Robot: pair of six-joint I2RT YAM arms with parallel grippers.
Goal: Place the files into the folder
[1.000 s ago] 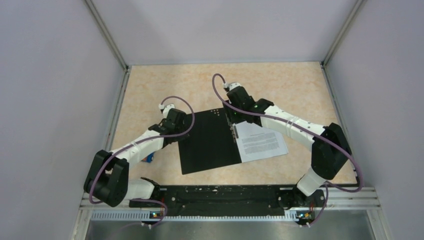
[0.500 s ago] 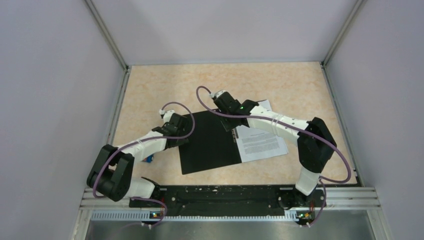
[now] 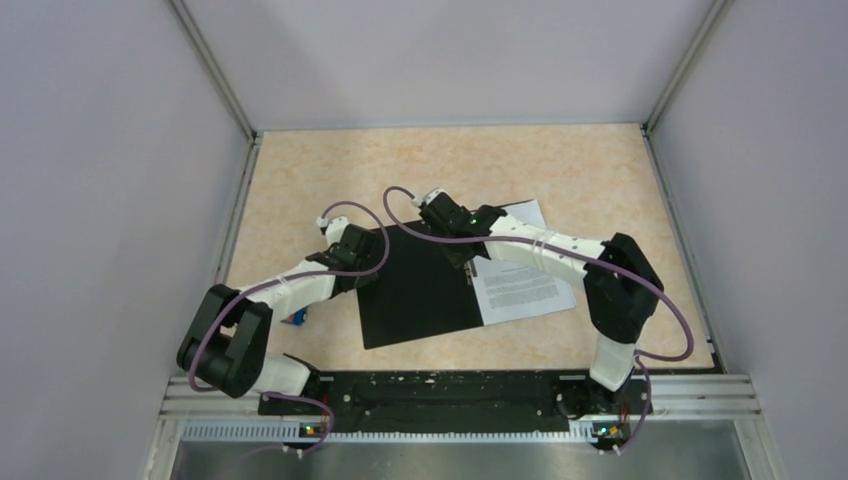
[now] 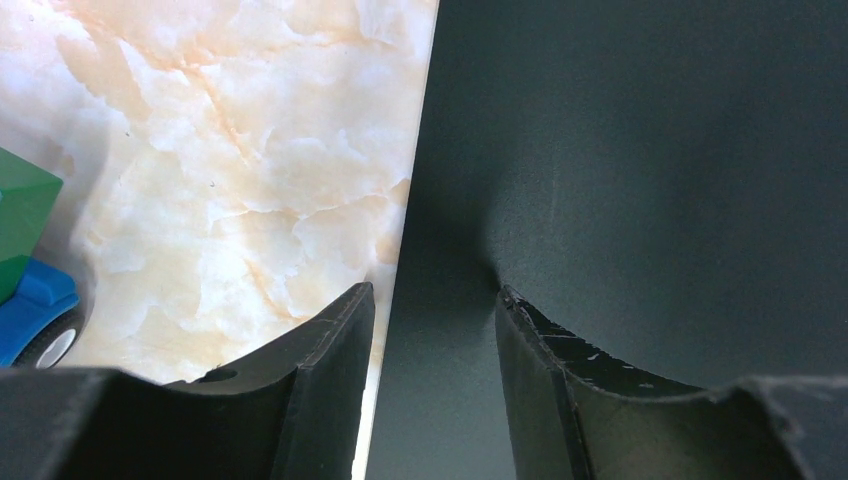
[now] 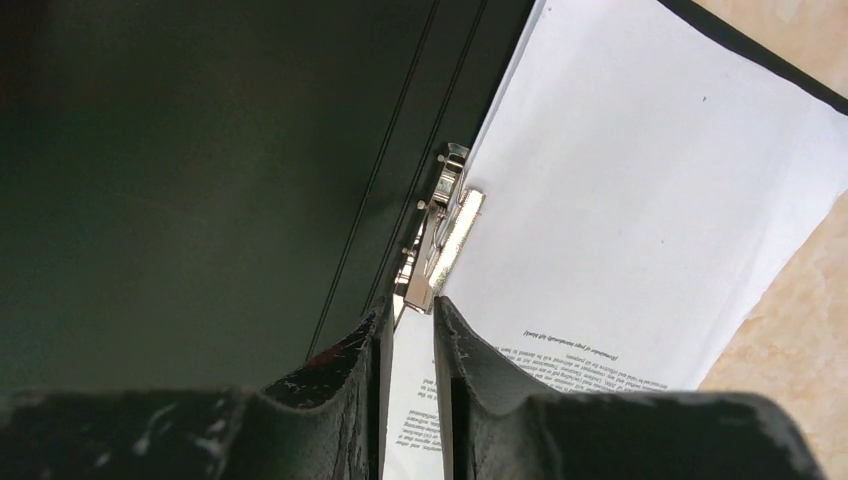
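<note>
The folder [image 3: 420, 290] lies open on the table, black inside up. The files [image 3: 525, 280], white printed sheets, lie on its right half beside the metal spine clip [image 5: 448, 240]. My left gripper [image 3: 366, 266] is open at the folder's left edge; in the left wrist view [image 4: 430, 300] the edge [image 4: 405, 250] runs between its fingers. My right gripper [image 3: 467, 260] hangs over the spine. In the right wrist view [image 5: 410, 310] its fingers are almost together with only a strip of the files seen between them. Their tips are at the clip's near end, above the files [image 5: 640, 200].
A small blue and green toy [image 3: 295, 318] lies on the table left of the folder, under my left arm; it also shows in the left wrist view [image 4: 30, 250]. Grey walls close in the marble table [image 3: 560, 170] on three sides.
My right gripper has moved a little nearer along the spine, and its elbow has swung inward. More of the files' far corner shows. My left gripper has barely moved.
</note>
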